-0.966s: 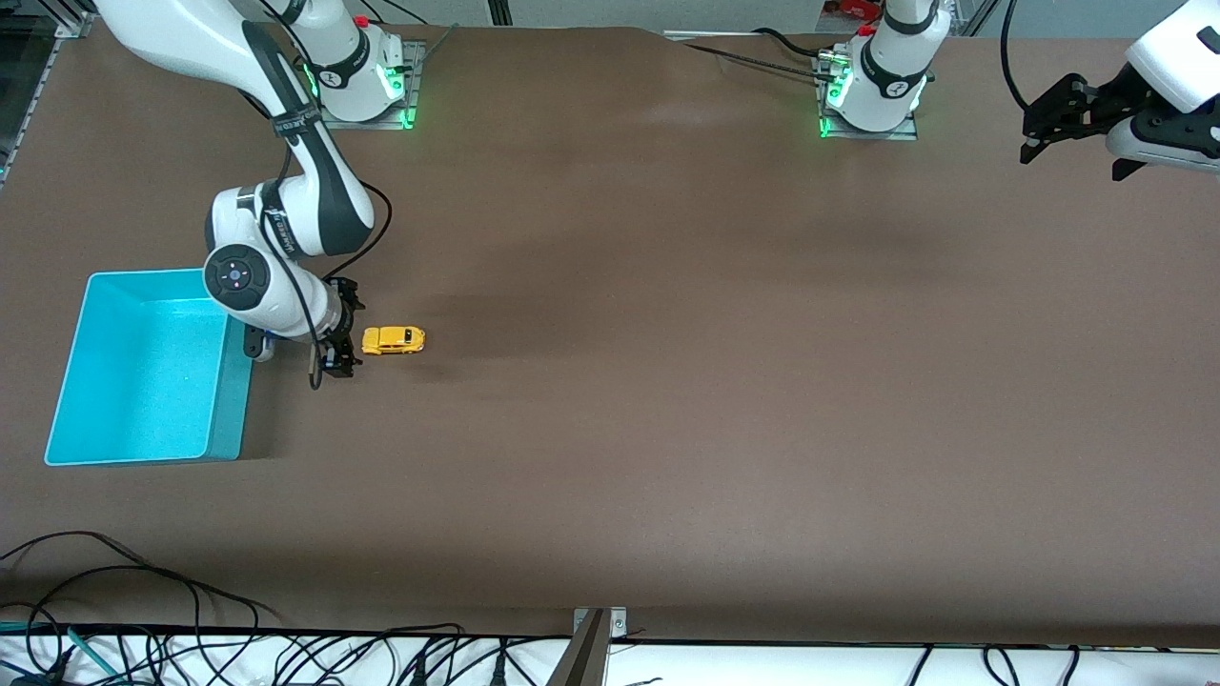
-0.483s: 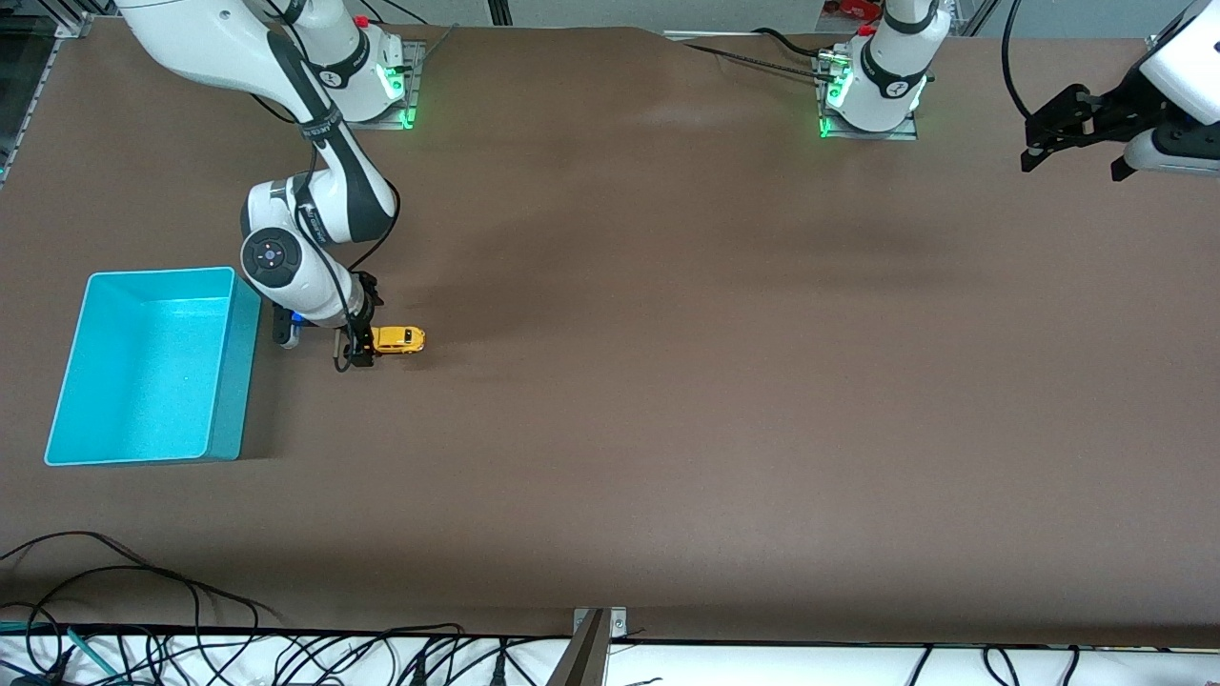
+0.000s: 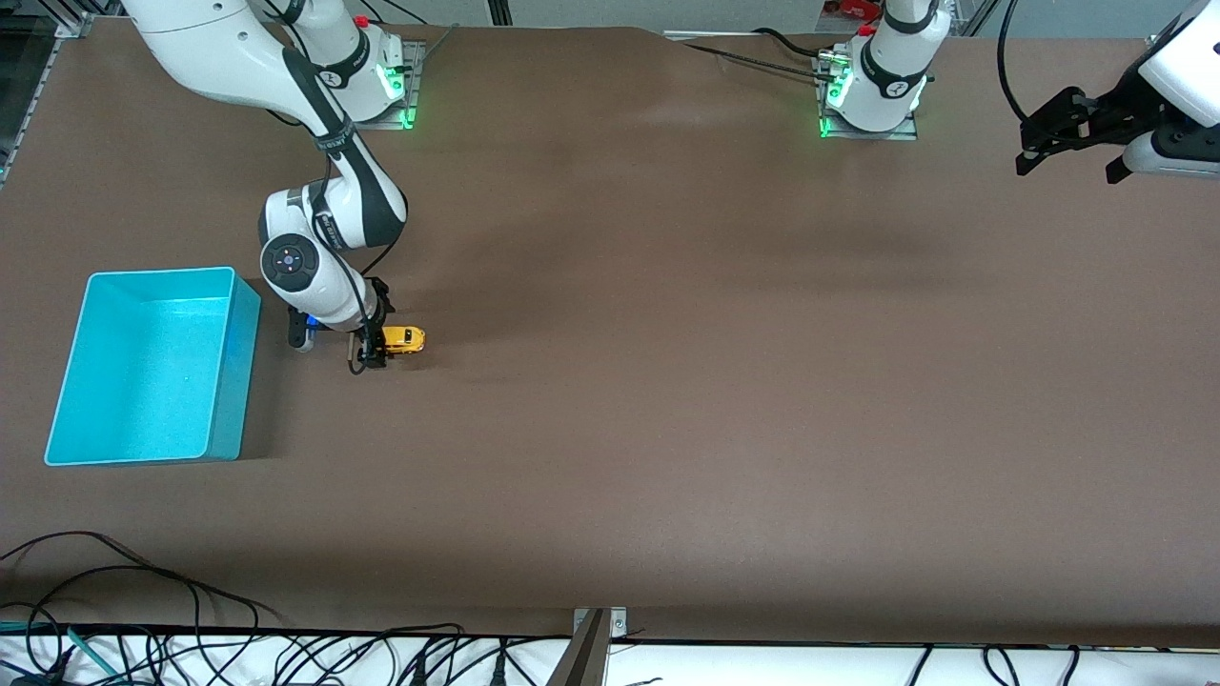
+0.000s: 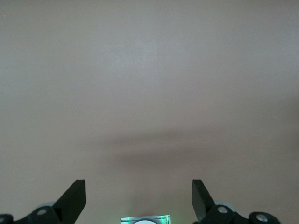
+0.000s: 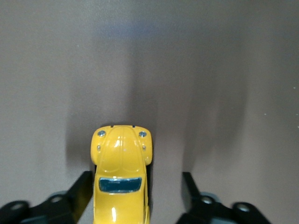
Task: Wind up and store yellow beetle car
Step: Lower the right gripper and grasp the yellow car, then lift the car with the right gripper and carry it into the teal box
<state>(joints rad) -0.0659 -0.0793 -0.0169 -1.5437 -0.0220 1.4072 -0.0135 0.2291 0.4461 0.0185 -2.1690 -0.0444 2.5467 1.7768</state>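
Observation:
The yellow beetle car (image 3: 402, 339) stands on the brown table beside the turquoise bin (image 3: 95, 419), toward the right arm's end. My right gripper (image 3: 372, 345) is down at the car's rear end, open, with its fingers on either side of the car body. In the right wrist view the car (image 5: 120, 177) sits between the open fingers (image 5: 80, 191), close against one of them, with a wide gap to the other. My left gripper (image 3: 1066, 133) is open and empty, held up over the table's corner at the left arm's end, and waits; in the left wrist view its fingers (image 4: 74, 198) frame bare table.
The turquoise bin is open-topped and empty, close beside the right arm's wrist. Both robot bases (image 3: 872, 86) stand along the table's top edge in the front view. Cables (image 3: 143, 619) lie along the edge nearest the front camera.
My right gripper has moved away from the bin toward the car and now straddles its rear end. The car has not moved. The left arm shifted only slightly.

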